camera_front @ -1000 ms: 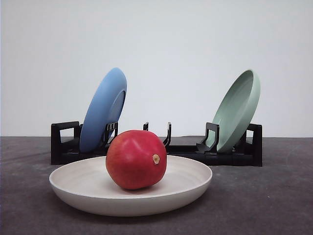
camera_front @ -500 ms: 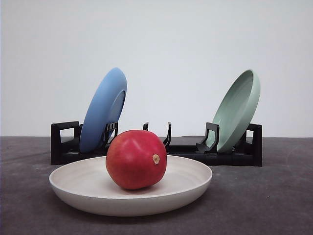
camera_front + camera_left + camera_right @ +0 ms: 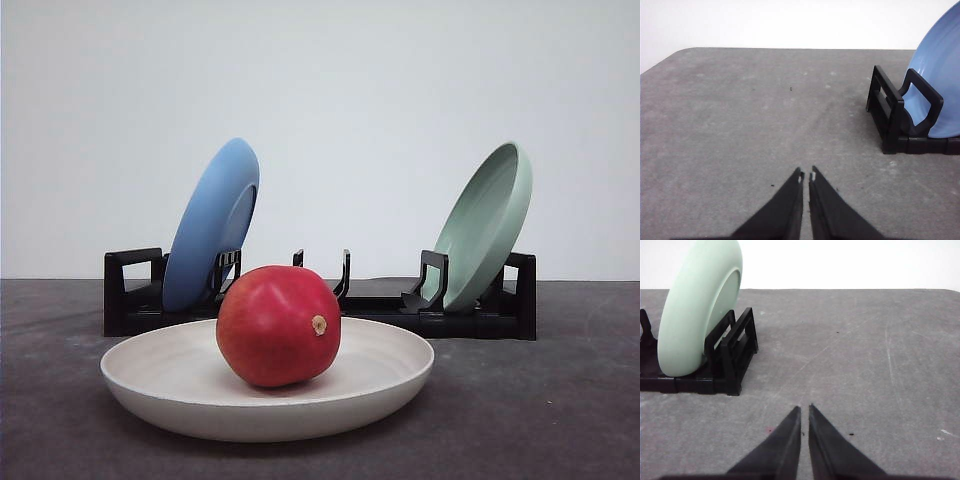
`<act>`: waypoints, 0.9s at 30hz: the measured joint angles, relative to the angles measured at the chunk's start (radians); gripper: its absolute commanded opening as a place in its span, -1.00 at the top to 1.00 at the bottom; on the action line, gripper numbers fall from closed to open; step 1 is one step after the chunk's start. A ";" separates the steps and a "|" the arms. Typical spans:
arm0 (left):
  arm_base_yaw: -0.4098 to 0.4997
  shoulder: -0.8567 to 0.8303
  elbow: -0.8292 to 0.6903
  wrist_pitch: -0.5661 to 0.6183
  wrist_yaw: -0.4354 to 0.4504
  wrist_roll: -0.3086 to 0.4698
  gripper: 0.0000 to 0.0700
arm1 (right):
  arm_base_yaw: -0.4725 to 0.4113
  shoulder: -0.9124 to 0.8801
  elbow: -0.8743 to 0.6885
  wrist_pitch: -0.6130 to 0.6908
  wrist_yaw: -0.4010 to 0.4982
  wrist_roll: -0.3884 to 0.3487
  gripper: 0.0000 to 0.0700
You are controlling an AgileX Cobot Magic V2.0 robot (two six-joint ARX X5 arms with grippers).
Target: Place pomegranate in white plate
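The red pomegranate (image 3: pixel 278 325) rests inside the white plate (image 3: pixel 150 372), which lies flat on the grey table near the front. Its tan nub faces front-right. My left gripper (image 3: pixel 806 176) hangs shut over bare table, with nothing between its fingers and the rack's end off to one side. My right gripper (image 3: pixel 804 410) is likewise shut and empty above bare table, beside the other end of the rack.
A black dish rack (image 3: pixel 380 308) stands behind the white plate. A blue plate (image 3: pixel 211 224) leans in its left slot and a pale green plate (image 3: pixel 485 225) in its right slot. Both also appear in the wrist views: blue plate (image 3: pixel 940 70), green plate (image 3: pixel 697 310).
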 measured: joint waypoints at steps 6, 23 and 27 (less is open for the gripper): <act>0.000 0.000 0.000 0.000 0.000 0.000 1.00 | 0.000 0.000 0.000 0.000 0.000 0.000 0.93; 0.000 0.000 0.000 0.000 0.000 0.000 1.00 | 0.000 0.000 0.000 0.000 0.000 0.000 0.93; 0.000 0.000 0.000 0.000 0.000 0.000 1.00 | 0.000 0.000 0.000 0.000 0.000 0.000 0.93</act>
